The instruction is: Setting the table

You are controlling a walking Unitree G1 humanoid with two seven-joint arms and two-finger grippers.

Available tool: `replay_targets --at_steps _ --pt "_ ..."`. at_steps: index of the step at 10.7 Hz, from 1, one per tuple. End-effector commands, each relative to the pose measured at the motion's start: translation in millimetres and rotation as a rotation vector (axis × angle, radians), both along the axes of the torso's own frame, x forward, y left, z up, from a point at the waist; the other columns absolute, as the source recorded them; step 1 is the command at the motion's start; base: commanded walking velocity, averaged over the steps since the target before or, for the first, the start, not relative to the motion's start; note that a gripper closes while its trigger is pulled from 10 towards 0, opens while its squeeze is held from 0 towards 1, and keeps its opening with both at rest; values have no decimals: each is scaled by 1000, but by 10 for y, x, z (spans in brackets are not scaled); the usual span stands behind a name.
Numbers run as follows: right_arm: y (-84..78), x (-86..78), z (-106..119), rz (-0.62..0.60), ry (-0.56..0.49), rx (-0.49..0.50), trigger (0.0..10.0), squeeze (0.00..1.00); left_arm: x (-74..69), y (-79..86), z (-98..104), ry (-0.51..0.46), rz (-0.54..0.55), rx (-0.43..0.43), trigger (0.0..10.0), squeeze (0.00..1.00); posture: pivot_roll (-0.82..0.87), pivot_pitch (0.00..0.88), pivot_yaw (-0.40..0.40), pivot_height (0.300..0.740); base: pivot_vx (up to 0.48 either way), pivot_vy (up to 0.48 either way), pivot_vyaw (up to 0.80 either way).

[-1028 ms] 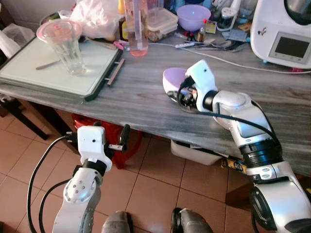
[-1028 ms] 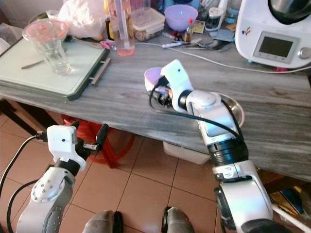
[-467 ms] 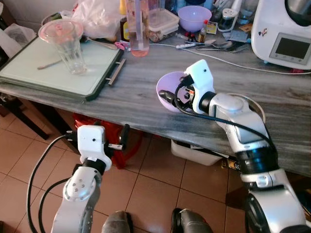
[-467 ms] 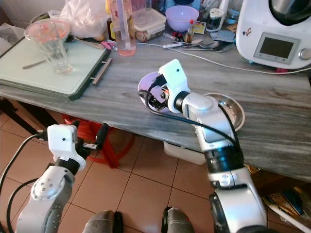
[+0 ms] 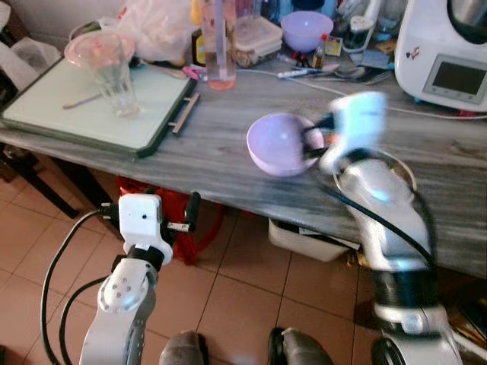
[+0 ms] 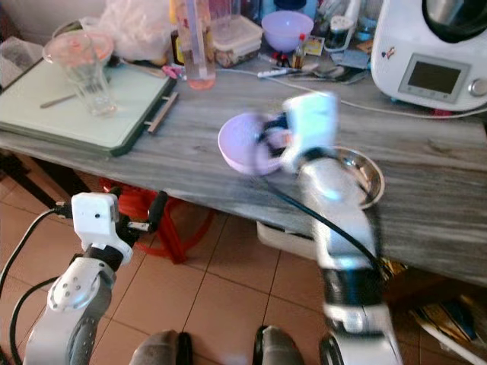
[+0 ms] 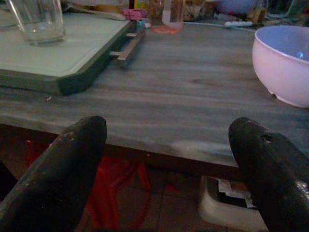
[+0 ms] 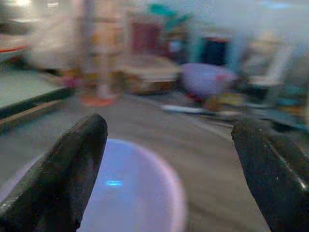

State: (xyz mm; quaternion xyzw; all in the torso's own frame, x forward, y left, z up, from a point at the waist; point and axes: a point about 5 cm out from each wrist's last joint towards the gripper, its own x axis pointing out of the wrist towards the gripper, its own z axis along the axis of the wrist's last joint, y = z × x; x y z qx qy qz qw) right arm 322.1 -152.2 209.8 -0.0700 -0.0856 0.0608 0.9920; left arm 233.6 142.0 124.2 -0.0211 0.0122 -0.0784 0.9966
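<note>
A pale green tray with a dark rim [image 5: 91, 122] lies at the left end of the grey wood-grain table [image 5: 221, 163], carrying a clear ribbed drinking glass [image 5: 114, 76]. Below the table edge the left gripper [image 5: 183, 220] hangs over the tiled floor, its black fingers [image 7: 63, 169] spread wide apart and holding nothing. Near the middle, a lilac plastic bowl [image 5: 278, 143] stands upright on the table. Just beside it is the right gripper [image 5: 313, 141], motion-blurred, fingers [image 8: 72, 169] parted above the bowl. A shiny steel dish [image 6: 367, 175] sits behind the arm. At far right, a white kitchen appliance with a grey display screen [image 5: 449, 57]; no writing is legible.
</note>
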Motion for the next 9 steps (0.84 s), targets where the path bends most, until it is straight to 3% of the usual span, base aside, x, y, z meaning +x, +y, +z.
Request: replay_targets --at_steps 1,3,8,9 --pt "-121 -54 33 -86 -42 -18 10000 1000 5 25 -22 5 9 1 10000 0 55 66 7 740 0 0 0" --pt "-337 -103 -192 -243 62 0 10000 1000 21 13 -14 -3 3 -3 10000 0 50 68 4 740 0 0 0" --pt "-501 -158 -476 -353 215 1 10000 1000 0 16 11 -11 -8 -3 10000 0 55 93 14 740 0 0 0" --pt "-543 -145 -549 -368 273 31 10000 886 -8 20 16 -12 -8 -2 10000 0 55 106 15 740 0 0 0"
